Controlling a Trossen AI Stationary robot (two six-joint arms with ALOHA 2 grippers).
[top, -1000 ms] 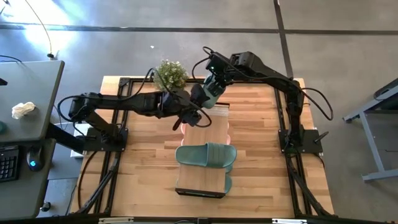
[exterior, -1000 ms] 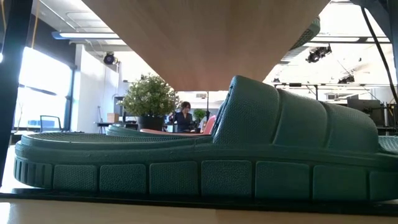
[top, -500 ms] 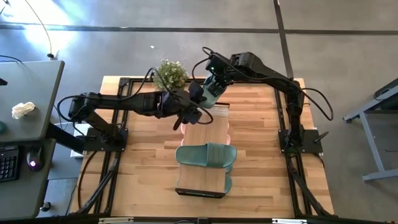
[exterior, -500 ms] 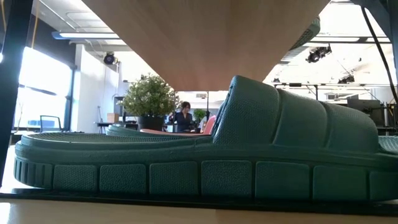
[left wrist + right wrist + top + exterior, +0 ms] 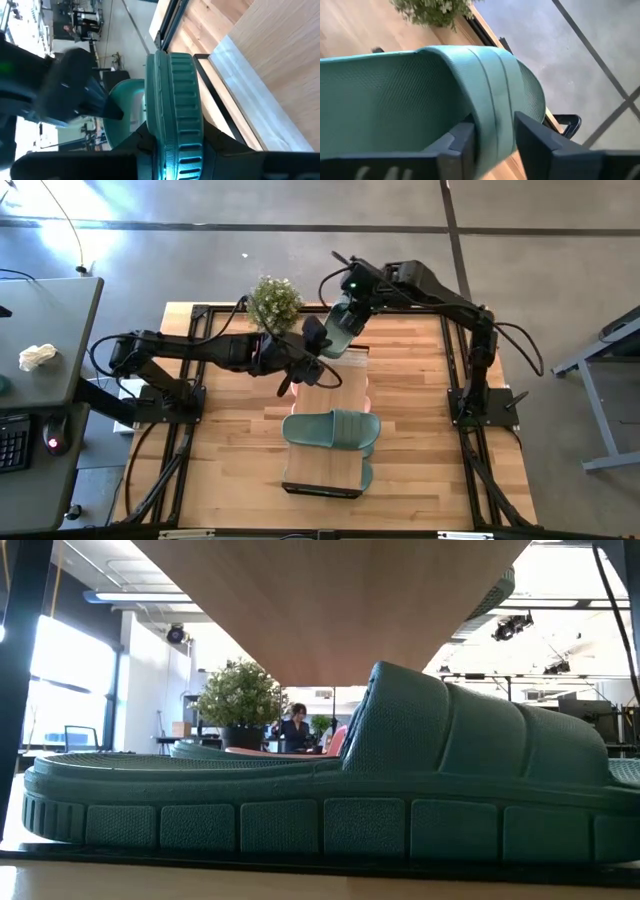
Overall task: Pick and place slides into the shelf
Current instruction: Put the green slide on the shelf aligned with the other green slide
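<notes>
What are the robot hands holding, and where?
Only the left hand holds the green slide: the left hand pinches its sole edge, the right hand, letting go, straddles its strap.

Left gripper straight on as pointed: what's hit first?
The green slide clamped in the left gripper itself; past it, probably the right gripper at that slide's strap, depth unclear.

You are in a robotics lab or open workshop hall, not a home. The wooden table (image 5: 240, 430) sits in a black frame on bare grey concrete floor (image 5: 200, 260) marked with dark lines. A desk (image 5: 45, 330) beside it carries a keyboard (image 5: 12, 442) and mouse (image 5: 52, 444). Across the room: exposed ceiling lights (image 5: 515, 627), a large window (image 5: 75, 680), a potted plant (image 5: 240, 700), a seated person (image 5: 295, 728)
</notes>
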